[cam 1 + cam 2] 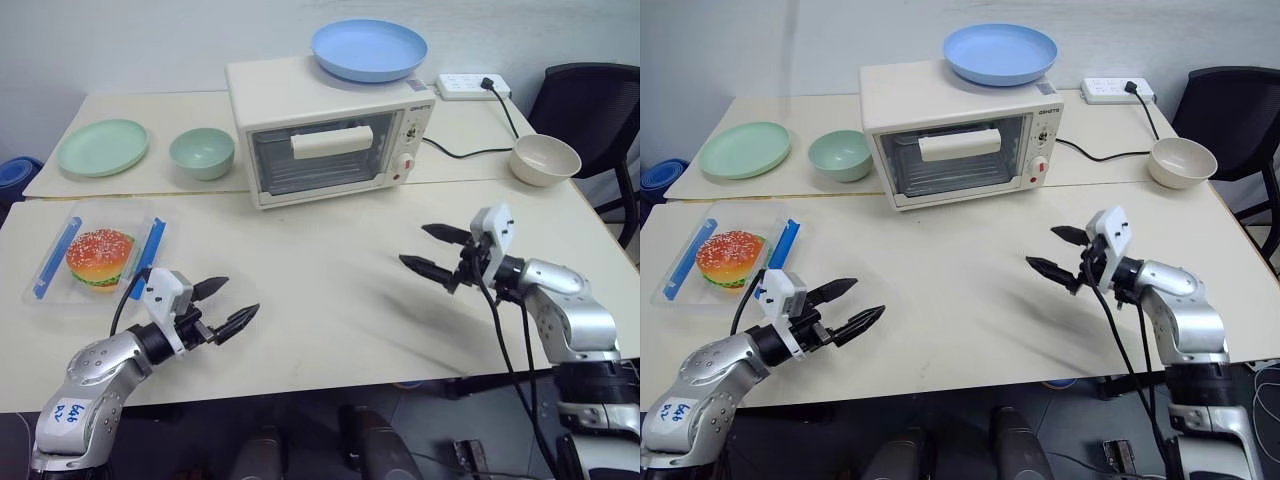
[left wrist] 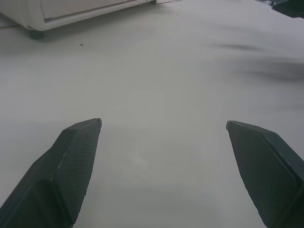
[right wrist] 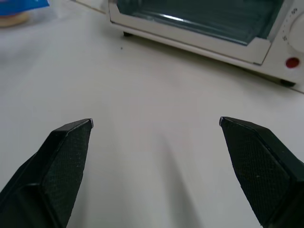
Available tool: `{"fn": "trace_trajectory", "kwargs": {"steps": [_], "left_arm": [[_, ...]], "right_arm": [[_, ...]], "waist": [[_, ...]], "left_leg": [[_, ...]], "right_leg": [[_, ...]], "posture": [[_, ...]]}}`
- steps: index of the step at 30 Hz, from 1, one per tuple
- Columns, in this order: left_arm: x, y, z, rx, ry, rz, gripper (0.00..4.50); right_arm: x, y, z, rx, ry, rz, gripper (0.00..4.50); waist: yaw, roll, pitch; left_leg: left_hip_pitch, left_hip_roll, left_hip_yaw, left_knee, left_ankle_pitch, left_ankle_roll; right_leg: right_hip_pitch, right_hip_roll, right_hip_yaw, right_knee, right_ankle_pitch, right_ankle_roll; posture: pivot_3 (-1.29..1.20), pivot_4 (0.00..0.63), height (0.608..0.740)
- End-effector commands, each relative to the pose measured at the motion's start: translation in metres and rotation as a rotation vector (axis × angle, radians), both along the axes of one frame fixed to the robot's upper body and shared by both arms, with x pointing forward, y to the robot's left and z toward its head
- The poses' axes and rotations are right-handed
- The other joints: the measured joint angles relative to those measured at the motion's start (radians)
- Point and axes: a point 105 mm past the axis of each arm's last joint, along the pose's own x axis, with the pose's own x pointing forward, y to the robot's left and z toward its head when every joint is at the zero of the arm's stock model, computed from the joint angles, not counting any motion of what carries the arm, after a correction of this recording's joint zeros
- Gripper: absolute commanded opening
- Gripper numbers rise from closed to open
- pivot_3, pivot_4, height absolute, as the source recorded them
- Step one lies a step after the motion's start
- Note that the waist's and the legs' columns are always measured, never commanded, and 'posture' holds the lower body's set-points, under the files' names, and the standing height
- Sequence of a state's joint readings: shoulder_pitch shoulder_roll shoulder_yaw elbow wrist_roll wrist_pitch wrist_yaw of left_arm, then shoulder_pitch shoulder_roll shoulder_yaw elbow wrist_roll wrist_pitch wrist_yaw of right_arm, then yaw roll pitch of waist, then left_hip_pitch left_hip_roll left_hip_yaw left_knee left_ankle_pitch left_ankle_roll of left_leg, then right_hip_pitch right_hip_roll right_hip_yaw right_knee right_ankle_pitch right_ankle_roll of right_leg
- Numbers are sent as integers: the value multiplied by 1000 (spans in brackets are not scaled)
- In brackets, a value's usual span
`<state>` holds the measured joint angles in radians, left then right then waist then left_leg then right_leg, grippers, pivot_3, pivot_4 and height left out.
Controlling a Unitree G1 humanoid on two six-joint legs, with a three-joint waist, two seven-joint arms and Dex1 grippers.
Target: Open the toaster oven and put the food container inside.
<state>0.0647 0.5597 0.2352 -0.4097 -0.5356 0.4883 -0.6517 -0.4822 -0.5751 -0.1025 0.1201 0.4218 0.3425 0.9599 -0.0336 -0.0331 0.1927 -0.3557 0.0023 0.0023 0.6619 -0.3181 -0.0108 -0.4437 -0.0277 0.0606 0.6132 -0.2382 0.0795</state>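
Oven (image 1: 325, 135) shut, back of worktop (image 1: 330, 290); door likely stiff, pull bar handle (image 1: 332, 142). Container (image 1: 95, 258) far left, likely light, slippery; grip rim. Left gripper (image 1: 228, 305), right gripper (image 1: 428, 250): jaws wide, empty.

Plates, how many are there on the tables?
2: a blue plate on top of the toaster oven, and a green plate at the far left, beside the green bowl.
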Motion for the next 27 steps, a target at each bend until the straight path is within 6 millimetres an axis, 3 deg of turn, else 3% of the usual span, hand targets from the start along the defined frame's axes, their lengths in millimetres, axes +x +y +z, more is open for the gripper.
{"fn": "trace_trajectory", "kwargs": {"steps": [1, 6, 11, 27], "left_arm": [[0, -18, 31, -25, -93, -92, 4500], [5, -26, 77, -43, -209, -154, 4500], [9, -22, 97, -10, -262, -159, 4500], [17, -21, 103, -1, -293, -134, 4500]], "right_arm": [[17, 18, 23, 40, -53, 29, 4461], [48, 43, 48, 56, -89, 57, 4461], [66, 54, 67, 63, -123, 64, 4461], [76, 80, 102, 97, -207, 129, 4461]], "waist": [[0, 0, 0], [-1, 0, 0], [-2, 1, 0], [-14, 1, 1]], "left_leg": [[0, 0, 0, 0, 0, 0], [-1, 0, -1, 0, 0, 0], [-2, 0, -2, -1, 0, -1], [-4, 1, -3, -1, -1, -1]], "right_leg": [[0, 0, 0, 0, 0, 0], [-1, 0, -1, 1, 0, 0], [-1, -1, -1, -1, 0, 0], [-2, -2, -2, -2, 1, 0]], "posture": [[0, 150, 740], [0, 150, 740], [0, 150, 740], [0, 150, 740]]}}
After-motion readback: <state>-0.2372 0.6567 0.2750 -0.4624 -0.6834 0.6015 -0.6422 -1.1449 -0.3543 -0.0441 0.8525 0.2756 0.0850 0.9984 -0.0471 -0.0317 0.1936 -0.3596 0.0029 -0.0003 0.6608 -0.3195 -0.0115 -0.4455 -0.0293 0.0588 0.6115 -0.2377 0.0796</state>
